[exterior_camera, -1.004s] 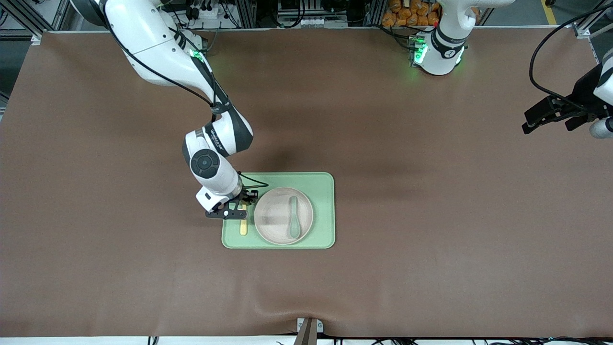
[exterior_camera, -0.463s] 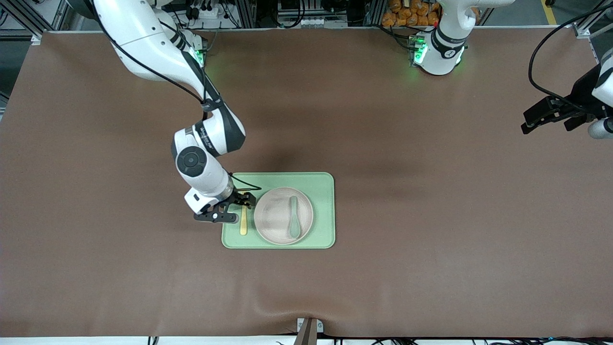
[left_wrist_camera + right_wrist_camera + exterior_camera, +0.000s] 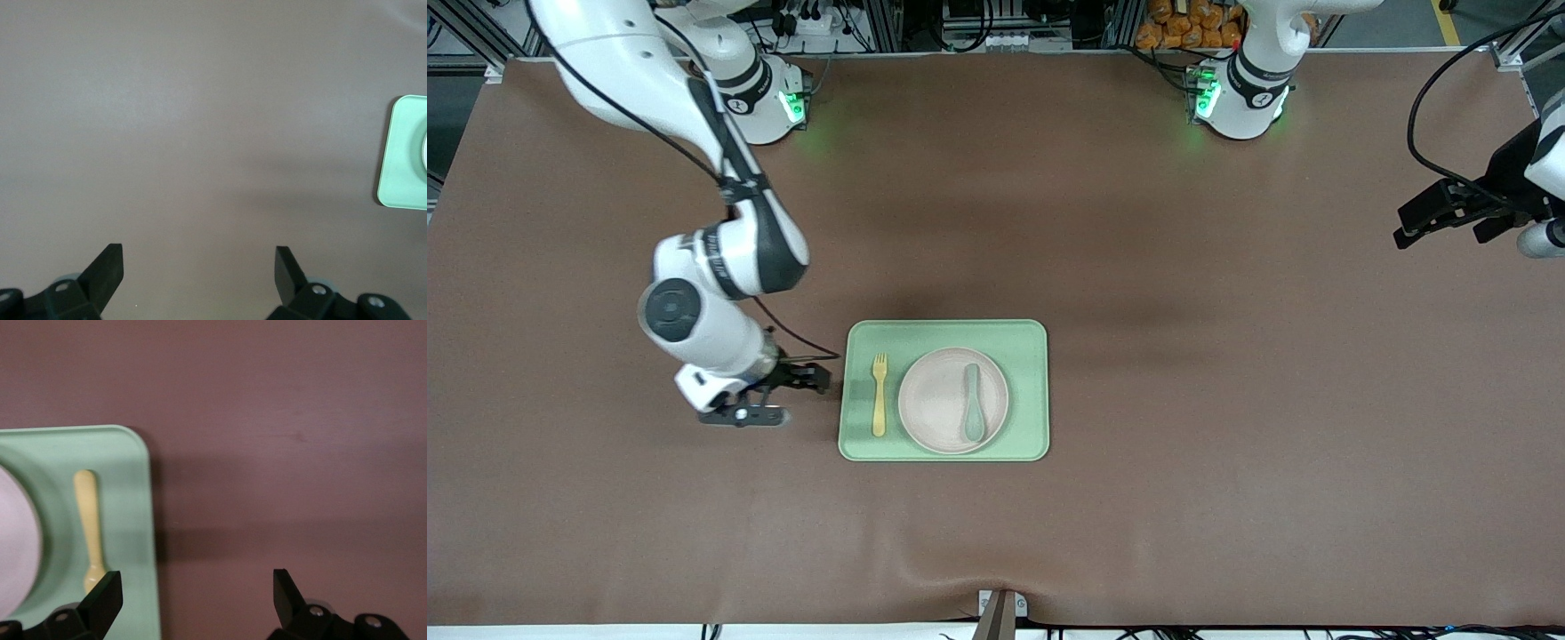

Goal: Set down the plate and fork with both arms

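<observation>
Fork and plate set on tray; both hands released and empty
Fork (image 3: pixel 879 394) lies flat on tray (image 3: pixel 947 333) beside plate (image 3: pixel 938 400), spoon (image 3: pixel 972 403) on plate. Right hand (image 3: pixel 769 396), fingers apart, hangs just off the tray's right-arm end; retreat should rise clear of the tray. Left hand (image 3: pixel 1445 213) waits over the counter (image 3: pixel 1227 400), well apart from tray, fingers spread

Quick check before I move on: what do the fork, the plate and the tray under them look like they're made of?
Fork: pale yellow, matte, thick with short tines, so probably plastic. Plate: off-white to pinkish, dull and even-toned with a low rim; plastic or melamine, though ceramic can't be ruled out. Tray: light green, rounded corners, soft moulded lip, no glare; likely plastic or silicone.
</observation>
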You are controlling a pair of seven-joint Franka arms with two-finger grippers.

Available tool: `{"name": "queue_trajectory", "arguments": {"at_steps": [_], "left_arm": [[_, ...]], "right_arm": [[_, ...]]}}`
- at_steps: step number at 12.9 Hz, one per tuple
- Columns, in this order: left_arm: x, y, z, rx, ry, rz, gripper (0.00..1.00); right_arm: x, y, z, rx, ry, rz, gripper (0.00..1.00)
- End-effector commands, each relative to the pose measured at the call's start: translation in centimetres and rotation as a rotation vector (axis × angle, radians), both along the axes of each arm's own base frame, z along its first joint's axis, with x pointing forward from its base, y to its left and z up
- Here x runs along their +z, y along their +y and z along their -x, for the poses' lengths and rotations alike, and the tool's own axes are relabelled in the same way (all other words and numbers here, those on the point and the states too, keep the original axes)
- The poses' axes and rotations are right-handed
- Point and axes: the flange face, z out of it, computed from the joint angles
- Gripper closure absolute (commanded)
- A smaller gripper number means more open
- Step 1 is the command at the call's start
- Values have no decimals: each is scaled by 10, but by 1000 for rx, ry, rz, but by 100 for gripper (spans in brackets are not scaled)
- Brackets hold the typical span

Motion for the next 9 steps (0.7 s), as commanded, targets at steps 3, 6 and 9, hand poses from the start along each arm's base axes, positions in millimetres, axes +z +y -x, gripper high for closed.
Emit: {"name": "queue_trajectory", "arguments": {"at_steps": [3, 6, 9], "left_arm": [[1, 1, 2, -16, -7, 13, 0], [2, 1, 2, -16, -8, 12, 0], [2, 0, 2, -17, -8, 12, 0]], "right_arm": [[81, -124, 17, 123, 33, -28, 0], [134, -163, 41, 128, 73, -39, 0], [196, -170, 65, 121, 137, -41, 0]]}}
